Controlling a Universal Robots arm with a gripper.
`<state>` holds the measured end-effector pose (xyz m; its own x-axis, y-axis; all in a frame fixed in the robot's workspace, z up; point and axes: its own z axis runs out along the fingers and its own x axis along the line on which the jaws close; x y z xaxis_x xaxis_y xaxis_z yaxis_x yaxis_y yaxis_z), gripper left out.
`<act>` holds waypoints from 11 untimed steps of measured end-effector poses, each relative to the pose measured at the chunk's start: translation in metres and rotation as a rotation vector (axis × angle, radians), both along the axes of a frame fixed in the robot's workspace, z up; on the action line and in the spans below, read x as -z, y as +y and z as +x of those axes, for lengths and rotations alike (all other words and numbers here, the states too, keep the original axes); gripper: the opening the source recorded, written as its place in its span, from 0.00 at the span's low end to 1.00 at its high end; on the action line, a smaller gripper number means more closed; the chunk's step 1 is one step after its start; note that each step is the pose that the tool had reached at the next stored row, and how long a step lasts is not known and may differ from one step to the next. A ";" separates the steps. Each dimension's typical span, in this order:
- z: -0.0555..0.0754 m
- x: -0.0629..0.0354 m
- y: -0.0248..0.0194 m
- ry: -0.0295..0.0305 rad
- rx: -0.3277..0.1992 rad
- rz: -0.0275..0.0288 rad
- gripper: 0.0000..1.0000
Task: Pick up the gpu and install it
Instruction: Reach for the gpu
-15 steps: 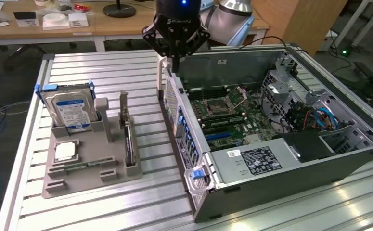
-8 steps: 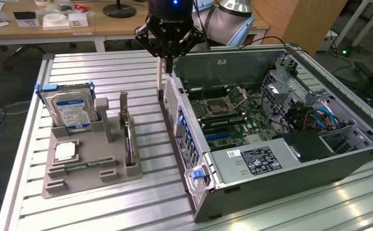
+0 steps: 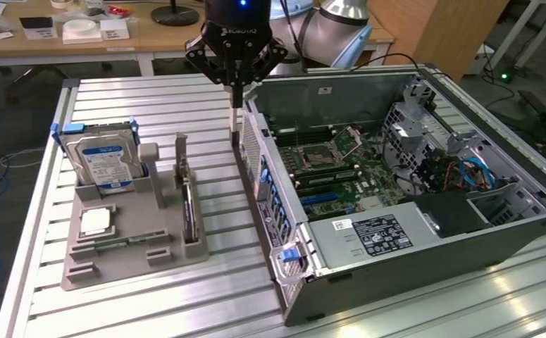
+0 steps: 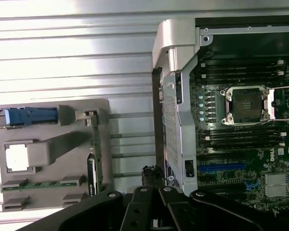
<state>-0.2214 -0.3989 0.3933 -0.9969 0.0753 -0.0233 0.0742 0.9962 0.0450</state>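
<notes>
My pincer (image 3: 236, 120) hung above the case wall (image 3: 263, 190). A narrow bare table strip (image 3: 218, 211) separated that wall from the parts tray (image 3: 122, 264).

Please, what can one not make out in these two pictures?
- gpu, exterior view: stands edge-on in the grey holder; its faces are hidden.
- gripper, wrist view: body cut off by the picture's edge.
- motherboard, wrist view: part hidden behind the gripper's dark body.

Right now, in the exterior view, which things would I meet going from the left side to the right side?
hard drive → gpu standing in its grey holder → motherboard → blue cables
</notes>
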 end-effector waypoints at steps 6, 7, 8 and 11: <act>-0.011 0.0000 -0.0001 0.0000 0.000 0.0000 0.11; -0.013 0.0000 -0.0001 0.0000 0.000 0.0000 0.11; -0.015 0.0001 -0.0001 -0.0001 0.000 0.0001 0.11; -0.020 0.0000 -0.0001 0.0000 0.000 0.0001 0.11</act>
